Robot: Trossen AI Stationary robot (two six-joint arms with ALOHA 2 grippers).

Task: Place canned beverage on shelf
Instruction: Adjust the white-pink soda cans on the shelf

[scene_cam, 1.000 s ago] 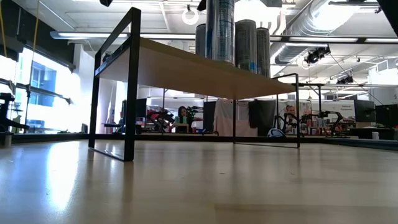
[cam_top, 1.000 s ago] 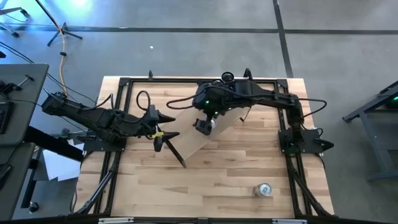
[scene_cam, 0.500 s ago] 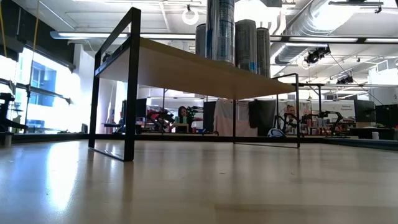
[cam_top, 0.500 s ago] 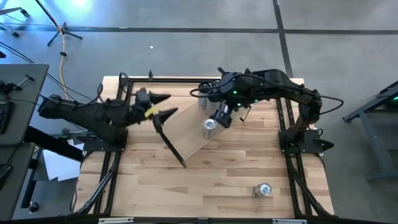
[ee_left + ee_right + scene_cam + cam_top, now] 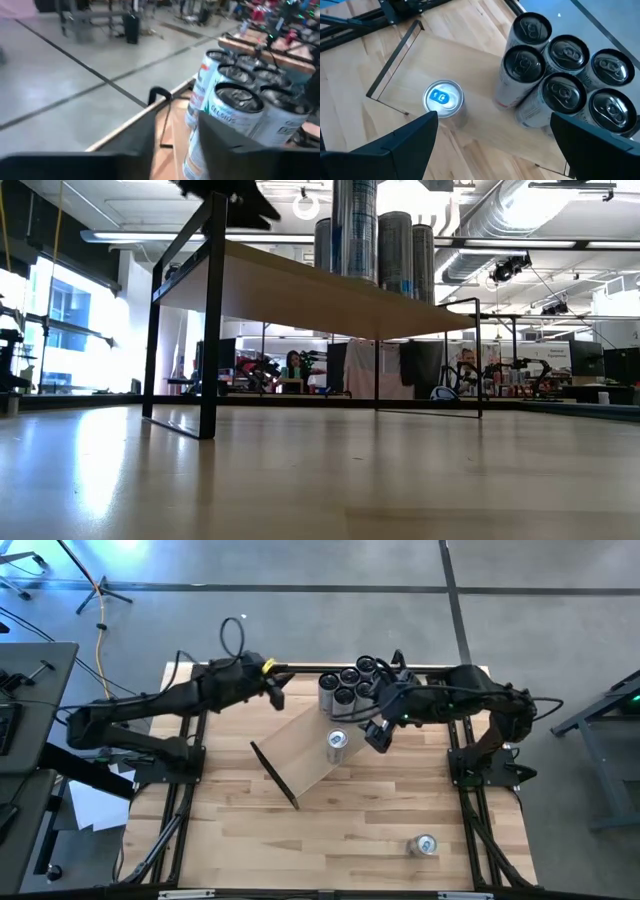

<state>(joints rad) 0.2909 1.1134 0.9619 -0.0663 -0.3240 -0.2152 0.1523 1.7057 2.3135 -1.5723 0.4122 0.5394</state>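
A can (image 5: 427, 845) lies alone on the bench (image 5: 340, 830) at the lower right of the high view, well apart from the shelf (image 5: 305, 755), which stands at an angle in the middle. One can (image 5: 337, 741) stands on the shelf, with a cluster of six cans (image 5: 347, 685) at the shelf's upper end.

The lone can looks stiff but thin-walled, smooth and likely slippery. If full, it has some weight. A hold around the middle of its round side, squeezed gently, should suit it best.

The right gripper (image 5: 379, 735) hangs just right of the single can on the shelf. Its fingers (image 5: 405, 142) are spread wide and hold nothing. The left gripper (image 5: 274, 690) sits in the upper middle, left of the cluster. Its fingers are partly open; whether they are releasing or clenching cannot be told. Nothing shows in its grasp.
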